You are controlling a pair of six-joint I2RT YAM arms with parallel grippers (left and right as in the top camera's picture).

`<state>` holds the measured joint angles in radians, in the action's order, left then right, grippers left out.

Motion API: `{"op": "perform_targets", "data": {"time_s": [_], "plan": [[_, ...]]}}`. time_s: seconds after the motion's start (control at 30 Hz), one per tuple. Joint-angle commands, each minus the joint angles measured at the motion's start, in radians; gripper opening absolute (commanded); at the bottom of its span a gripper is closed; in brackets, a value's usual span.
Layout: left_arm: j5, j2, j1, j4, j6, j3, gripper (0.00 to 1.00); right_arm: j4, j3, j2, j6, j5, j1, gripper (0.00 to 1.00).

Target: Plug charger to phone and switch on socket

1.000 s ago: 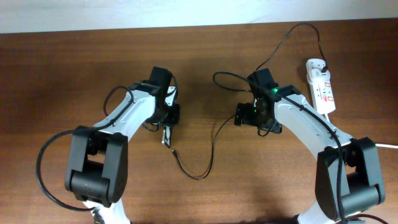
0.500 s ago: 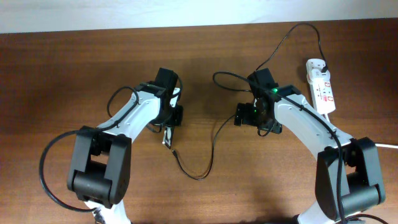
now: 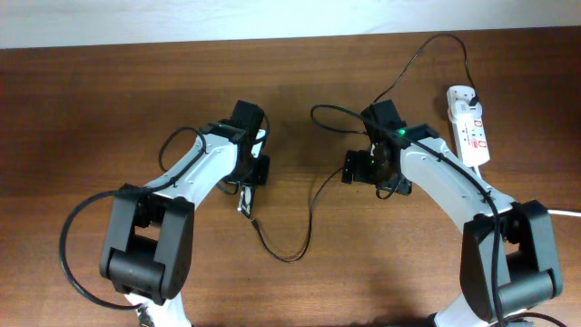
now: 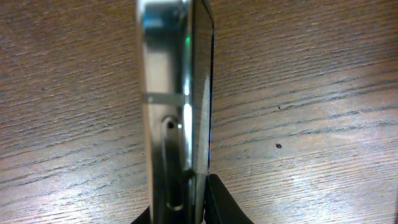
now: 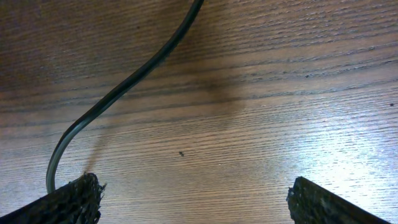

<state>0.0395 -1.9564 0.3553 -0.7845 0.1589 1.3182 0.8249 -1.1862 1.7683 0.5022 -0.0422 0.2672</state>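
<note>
My left gripper (image 3: 245, 188) is pinching the phone (image 4: 177, 93) by its two flat sides. The phone stands on its thin edge, just above the table (image 3: 91, 109), near the middle of it. I hold it this way so the little hole in its end faces out and nothing covers it. I think that hole is where the charger (image 5: 134, 79) has to go in. The charger is a thin black wire that lies in a loop on the table between my two arms. Its small tip (image 3: 255, 221) rests on the wood just beside the phone, but it is not in the hole yet. My right gripper (image 5: 196, 202) is spread wide, with nothing between its fingers (image 5: 68, 202). It hangs low over the table, right above a bend of the wire, and I think that is so it can close on the wire and bring the tip to the phone. The wire is thin and floppy, so it could slip or bend away when I grab it. The socket (image 3: 470, 134) lies at the far right side of the table, well away from the phone. The charger's plug (image 3: 473, 94) sits at the socket's far end. I cannot tell if its switch is on.
</note>
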Motion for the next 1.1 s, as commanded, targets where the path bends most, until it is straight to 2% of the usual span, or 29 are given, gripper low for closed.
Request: {"op": "perform_targets", "data": {"time_s": [0.0,0.07,0.13,0.23,0.37,0.4,0.47,0.5,0.57,0.6,0.67,0.83,0.97,1.07], "plan": [[-0.014,-0.015,0.005,-0.002,0.013,-0.010,0.14,-0.003,0.006,-0.004,0.011,0.002,0.001,0.99],[-0.019,-0.015,0.016,-0.002,0.013,-0.010,0.14,-0.003,0.006,-0.004,0.011,0.002,0.001,0.99],[-0.091,-0.015,0.031,-0.007,0.058,-0.010,0.09,-0.003,0.006,-0.004,0.011,0.002,0.001,0.99],[-0.092,-0.015,0.035,-0.004,0.058,-0.010,0.00,-0.003,0.006,-0.004,0.011,0.002,0.001,0.99],[-0.084,-0.010,0.030,-0.018,0.057,0.009,0.00,-0.007,0.004,-0.004,-0.037,-0.026,0.000,0.99],[-0.058,0.003,0.019,-0.045,0.057,0.031,0.00,-0.004,0.004,-0.004,-0.075,-0.066,0.001,0.95],[0.073,0.067,-0.042,-0.059,0.056,0.053,0.00,-0.011,0.004,-0.006,-0.191,-0.197,0.011,0.76],[0.152,0.096,-0.078,-0.049,0.056,0.053,0.00,-0.014,0.004,-0.009,-0.238,-0.235,0.025,0.73],[0.374,0.131,-0.179,-0.019,0.051,0.053,0.00,-0.010,0.004,-0.022,-0.249,-0.243,0.074,0.72],[0.413,0.130,-0.206,-0.013,0.041,0.053,0.00,-0.011,0.004,-0.024,-0.252,-0.243,0.103,0.72],[0.418,0.126,-0.266,-0.008,0.027,0.051,0.00,-0.024,0.004,-0.025,-0.251,-0.243,0.173,0.71],[0.433,0.126,-0.304,0.034,0.004,0.011,0.00,-0.060,0.004,-0.024,-0.224,-0.239,0.314,0.72],[0.614,0.125,-0.304,0.159,-0.041,-0.070,0.00,-0.113,0.004,-0.021,-0.212,-0.236,0.366,0.72],[0.652,0.125,-0.314,0.164,-0.067,-0.075,0.00,-0.123,0.005,-0.021,-0.206,-0.235,0.385,0.73]]}}
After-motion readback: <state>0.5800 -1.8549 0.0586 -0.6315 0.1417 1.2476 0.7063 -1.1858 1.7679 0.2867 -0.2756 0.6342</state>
